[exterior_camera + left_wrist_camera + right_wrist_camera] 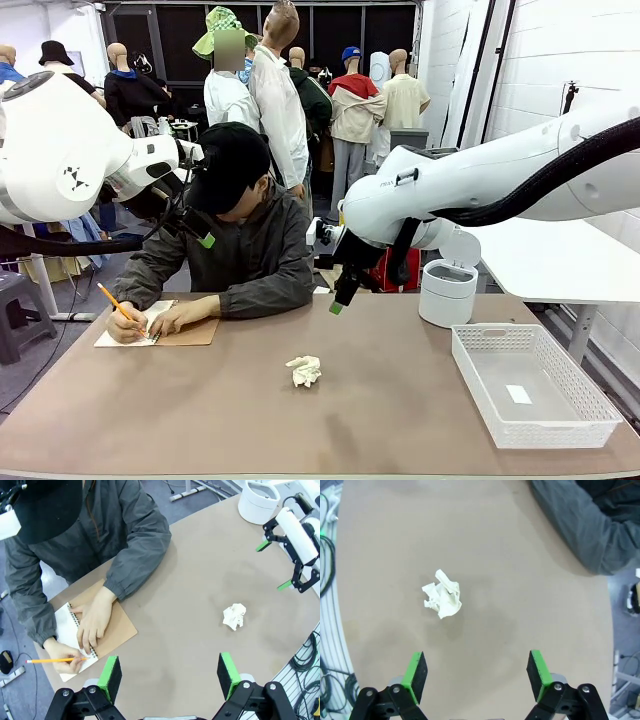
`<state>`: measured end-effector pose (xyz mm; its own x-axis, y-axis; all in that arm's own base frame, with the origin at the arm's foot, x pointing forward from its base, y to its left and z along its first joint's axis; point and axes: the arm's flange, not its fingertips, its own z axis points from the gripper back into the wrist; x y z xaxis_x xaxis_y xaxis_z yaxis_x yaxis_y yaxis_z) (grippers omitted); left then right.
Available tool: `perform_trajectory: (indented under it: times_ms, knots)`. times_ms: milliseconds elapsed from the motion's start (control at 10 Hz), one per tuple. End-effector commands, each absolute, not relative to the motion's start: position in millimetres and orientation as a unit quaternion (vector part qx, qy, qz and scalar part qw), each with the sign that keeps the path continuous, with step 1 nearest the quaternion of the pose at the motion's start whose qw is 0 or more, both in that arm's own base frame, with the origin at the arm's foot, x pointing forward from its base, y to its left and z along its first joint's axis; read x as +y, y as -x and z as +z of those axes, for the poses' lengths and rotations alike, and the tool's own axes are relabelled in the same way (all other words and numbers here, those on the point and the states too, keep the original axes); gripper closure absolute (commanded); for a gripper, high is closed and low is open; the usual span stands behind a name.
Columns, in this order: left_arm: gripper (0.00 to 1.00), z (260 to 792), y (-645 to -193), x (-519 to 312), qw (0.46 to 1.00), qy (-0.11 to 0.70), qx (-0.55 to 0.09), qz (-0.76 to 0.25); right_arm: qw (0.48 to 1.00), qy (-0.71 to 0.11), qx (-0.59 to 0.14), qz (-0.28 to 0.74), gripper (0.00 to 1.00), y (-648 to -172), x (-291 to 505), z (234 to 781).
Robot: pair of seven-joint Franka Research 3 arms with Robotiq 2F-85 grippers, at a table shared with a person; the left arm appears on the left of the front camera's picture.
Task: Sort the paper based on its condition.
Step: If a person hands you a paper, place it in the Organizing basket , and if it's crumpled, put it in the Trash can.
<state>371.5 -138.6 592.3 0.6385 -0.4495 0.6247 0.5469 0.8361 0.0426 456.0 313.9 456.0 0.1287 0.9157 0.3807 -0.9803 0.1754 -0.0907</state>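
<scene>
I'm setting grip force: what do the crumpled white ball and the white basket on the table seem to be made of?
The crumpled ball looks like thin, matte white paper: sharp creases and folded edges. The basket looks like rigid white plastic, smooth, with moulded lattice walls, though the look alone cannot confirm it.

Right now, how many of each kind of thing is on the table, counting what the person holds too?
Crumpled paper ball: 1
Spiral notebook: 1
Pencil, in the person's hand: 1
White basket: 1
White round tub: 1
Flat white piece of paper, in the basket: 1
Total: 6
</scene>
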Motion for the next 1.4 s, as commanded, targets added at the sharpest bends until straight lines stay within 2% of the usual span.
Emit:
perform_trajectory:
  times_ms: [0, 300, 800, 1300]
  knots:
    - [0.00, 594, -372, -137, 0.902, 0.076, -0.325, -0.275, 0.752, -0.061, -0.150, 0.639, 0.00, -461, 341, 431]
    - [0.00, 594, -372, -137, 0.902, 0.076, -0.325, -0.275, 0.754, -0.037, -0.124, 0.644, 0.00, -460, 362, 404]
    - [0.00, 594, -372, -137, 0.902, 0.076, -0.325, -0.275, 0.734, -0.051, -0.078, 0.672, 0.00, -455, 397, 367]
    - [0.00, 594, -372, -137, 0.902, 0.076, -0.325, -0.275, 0.725, -0.042, -0.045, 0.685, 0.00, -450, 406, 349]
